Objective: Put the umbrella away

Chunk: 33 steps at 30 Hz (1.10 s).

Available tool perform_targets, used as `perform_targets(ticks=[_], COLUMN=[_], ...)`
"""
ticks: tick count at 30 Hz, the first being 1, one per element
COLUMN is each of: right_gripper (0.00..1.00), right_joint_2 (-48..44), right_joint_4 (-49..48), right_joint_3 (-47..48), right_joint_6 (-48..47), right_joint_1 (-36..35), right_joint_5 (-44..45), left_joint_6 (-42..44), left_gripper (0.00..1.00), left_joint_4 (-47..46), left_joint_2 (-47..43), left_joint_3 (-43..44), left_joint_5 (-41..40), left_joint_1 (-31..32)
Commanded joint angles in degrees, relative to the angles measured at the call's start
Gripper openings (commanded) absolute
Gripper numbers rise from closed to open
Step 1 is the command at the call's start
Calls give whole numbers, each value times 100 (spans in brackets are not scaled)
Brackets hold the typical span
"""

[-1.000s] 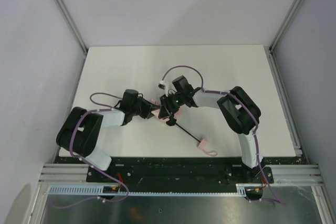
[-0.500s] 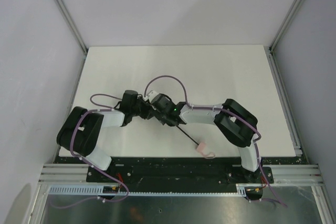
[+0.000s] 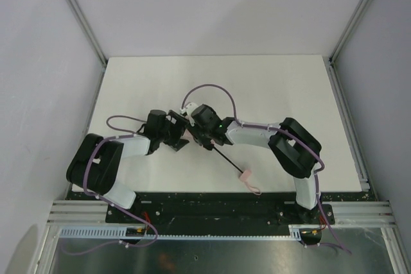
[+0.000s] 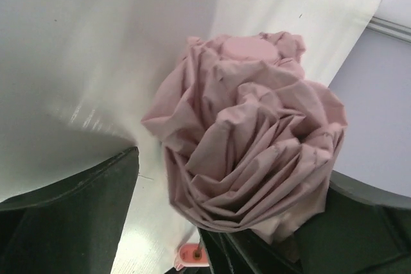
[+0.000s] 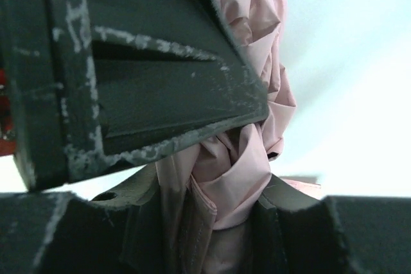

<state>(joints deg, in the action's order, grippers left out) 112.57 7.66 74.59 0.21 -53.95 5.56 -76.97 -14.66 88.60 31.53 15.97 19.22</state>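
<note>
Pink, crumpled fabric, the bunched canopy of the umbrella (image 4: 250, 133), sits near the middle of the white table (image 3: 276, 88), between the tips of the two arms. The left gripper (image 3: 182, 136) stands spread wide around the bundle; one of its fingers (image 4: 70, 216) is apart from the cloth, with bare tabletop showing in the gap. The right gripper (image 3: 203, 137) is pinching folds of the pink fabric between its scuffed black fingers (image 5: 128, 62). A thin black shaft (image 3: 226, 160) runs diagonally toward the near right, ending in a small pink handle (image 3: 246, 176) whose strap (image 3: 255, 188) lies close to the table's near edge. The umbrella is well apart from the far edge and both side edges.
</note>
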Motion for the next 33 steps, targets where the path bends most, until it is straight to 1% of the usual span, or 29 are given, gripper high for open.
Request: perform_targets(ticks=[1,5,7,8,10,13,16,17,19,21,23,24,26,28,30,31,33], right_gripper=[0,0,0,0,0,0,0,0,0,0,0,6,31,52,69,75,83], right_joint_2=[-3,-248,-294,-313,-383,-464,-582,-620,-716,-813,-919,-955,-1020,-1107,-1260,-1350,-1547], right_joint_4=[294,188,169,132,-8,-168,-260,-280,-273,-203,-89,-23,114,223,235,240,208], right_joint_3=[-155,-171,-188,-211,-305,-396,-434,-440,-444,-445,-445,-445,-445,-474,-569,-612,-733], right_joint_6=[-193,-136,-69,21,185,322,333,336,352,380,457,539,741,956,1138,1218,1429], right_joint_1=[15,71,155,218,315,326,228,188,134,118,134,163,251,323,394,434,541], right_joint_5=[-937,-1852,-2302,-2440,-2677,-2812,-2831,-2832,-2857,-2841,-2850,-2841,-2848,-2742,-2718,-2705,-2790], left_joint_6=[481,539,577,586,569,502,484,482,481,494,550,573,537,517,543,552,587], left_gripper=[99,99,96,93,82,61,46,40,22,12,5,2,1,0,0,0,0], left_joint_4=[792,781,736,705,623,451,304,252,134,-98,-457,-700,-1398,-1975,-2310,-2409,-2658], left_joint_2=[131,305,302,278,188,43,-41,-60,-103,-162,-234,-258,-276,-293,-328,-362,-451], left_joint_3=[-102,61,138,154,150,118,109,108,90,46,-11,-53,-202,-326,-387,-412,-459], left_joint_5=[101,49,32,22,19,43,65,78,99,130,200,255,448,620,757,793,879], left_joint_1=[207,213,218,220,222,236,247,248,253,250,249,249,242,234,232,231,231])
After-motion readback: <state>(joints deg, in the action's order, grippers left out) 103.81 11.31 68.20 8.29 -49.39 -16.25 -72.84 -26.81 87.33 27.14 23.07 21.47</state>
